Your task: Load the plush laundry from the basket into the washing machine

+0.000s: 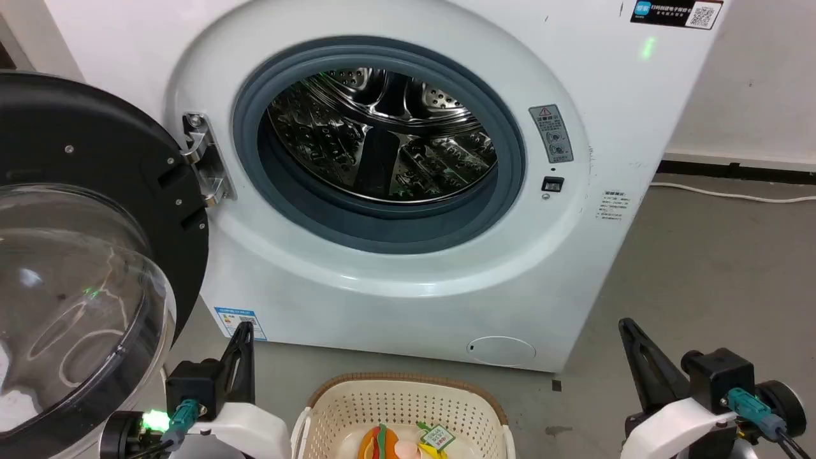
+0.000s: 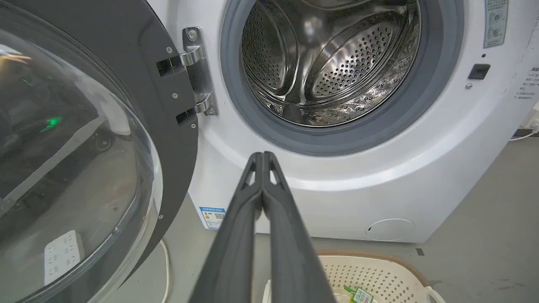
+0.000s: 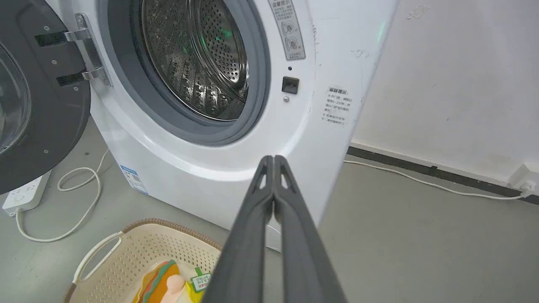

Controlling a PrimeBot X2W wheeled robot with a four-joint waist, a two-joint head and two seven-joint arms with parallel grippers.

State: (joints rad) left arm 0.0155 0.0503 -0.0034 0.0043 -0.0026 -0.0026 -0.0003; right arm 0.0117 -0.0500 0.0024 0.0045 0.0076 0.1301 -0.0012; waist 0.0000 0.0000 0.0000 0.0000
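On the grey floor point(image 1: 701, 268) ahead of the robot stands the washing machine point(image 1: 408, 306), white, with a grey rubber ring around its round port. Its steel drum point(image 1: 382, 140) gleams inside with nothing visible in it. The door point(image 1: 95, 191), black-rimmed with a clear dome, is swung wide open to the left on a metal hinge point(image 1: 205, 162).

The basket point(image 1: 401, 398) sits on the floor just before the machine's lower front, at the bottom middle of the head view. The plush laundry point(image 1: 381, 444) lies on the bottom of the basket. It shows an orange bun with red and green layers, a pink part and yellow bits, and a small green-white tag point(image 1: 438, 437) lies on top of it.

The left tool point(image 1: 244, 330) rises at the lower left of the head view, just beside the basket's left side, its dark fingers pointing up toward the machine. In the left wrist view the left tool point(image 2: 262, 155) is clenched. Its two fingers are pressed together up to the tips, with nothing between them.

The right tool point(image 1: 627, 328) stands at the lower right, apart from the basket. In the right wrist view it point(image 3: 273, 158) is likewise clenched tip to tip and empty, with the basket and plush down at its left.

A white power strip point(image 3: 21, 195) lies on the floor below the open door, and a looped white cable point(image 3: 80, 202) runs from it. A second white cord point(image 3: 421, 181) runs along the floor by the wall point(image 3: 454, 84).
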